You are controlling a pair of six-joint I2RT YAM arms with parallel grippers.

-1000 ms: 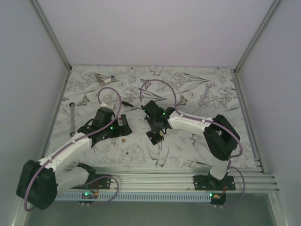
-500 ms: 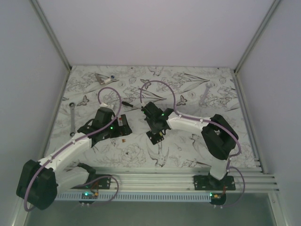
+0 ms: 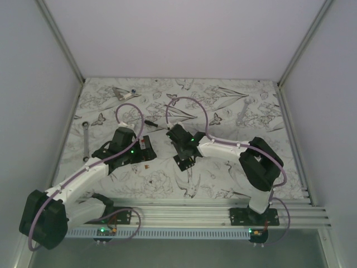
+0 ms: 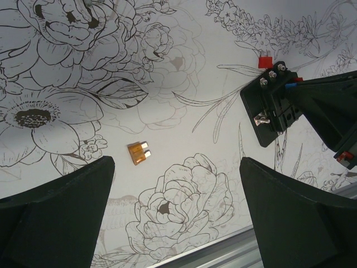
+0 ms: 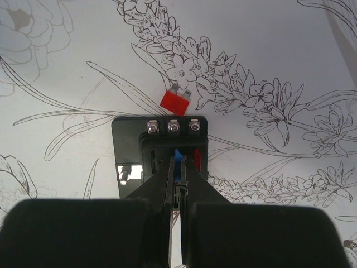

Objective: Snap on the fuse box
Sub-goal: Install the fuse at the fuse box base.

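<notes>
The right arm has drawn its wrist a touch toward the left and the far side since a second ago, and its purple cable loop has shifted with it; the left arm has not budged.

At the far left, about 9 o'clock on the flowered table (image 3: 223, 173), lies a ratchet spanner (image 3: 85, 139). Next comes the left gripper (image 4: 175, 163), its jaws spread wide and holding nothing, hovering over the print. An orange blade fuse (image 4: 139, 152) lies loose on the table between its fingers, nearer the left one.

The fuse box (image 5: 129, 146) sits flat on the table a little below the centre of the overhead view, at roughly 2 o'clock in the left wrist camera. Three screws line its far edge.

The right gripper (image 5: 178, 167) stands right over the fuse box with its fingers pinched tight on a blue fuse (image 5: 177, 154), the fuse down at the box's top face (how deep it sits I can't tell). Another red piece shows in the slot just right of it. A loose red fuse (image 5: 175, 101) rests on the table at 12 o'clock of the box, just beside its screw edge.

Far off at 2 o'clock lies an open-ended spanner (image 3: 242, 113).
</notes>
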